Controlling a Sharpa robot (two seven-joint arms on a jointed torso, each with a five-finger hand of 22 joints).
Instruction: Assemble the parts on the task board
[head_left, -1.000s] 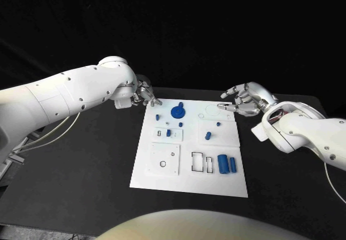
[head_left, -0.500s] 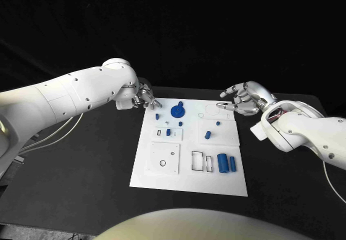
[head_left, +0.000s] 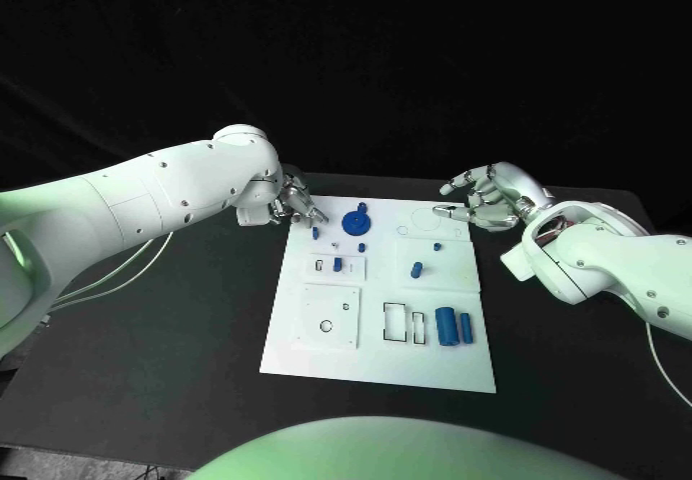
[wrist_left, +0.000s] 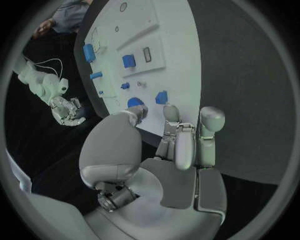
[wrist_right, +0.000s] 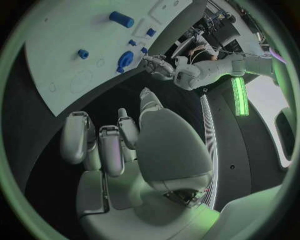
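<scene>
- Task board (head_left: 378, 345) is lying flat in the middle of the black table (head_left: 159, 340), its long side running from near to far.
- Blue parts are sitting on the board: a large round part (head_left: 358, 219) at the far end, a small part (head_left: 316, 233) just left of it by the board's left edge, a small one (head_left: 338, 265) in the left middle panel, and an oblong one (head_left: 415, 269) right of centre.
- Two blue cylinders (head_left: 447, 327) are lying side by side at the near right, beside a rectangular cutout (head_left: 395, 322).
- Left hand (head_left: 290, 203) is hovering at the board's far left corner, fingers loosely apart and slightly curled, holding nothing; in the left wrist view its fingertips (wrist_left: 211, 117) are sitting over the board's edge, near the small part and the large round part.
- Right hand (head_left: 488, 199) is hovering at the board's far right corner, fingers curled and apart, with nothing between them; the right wrist view is showing its fingers (wrist_right: 77, 137) over the dark table just off the board's edge.
- Both hands are well apart from each other, with the board's far end between them.
</scene>
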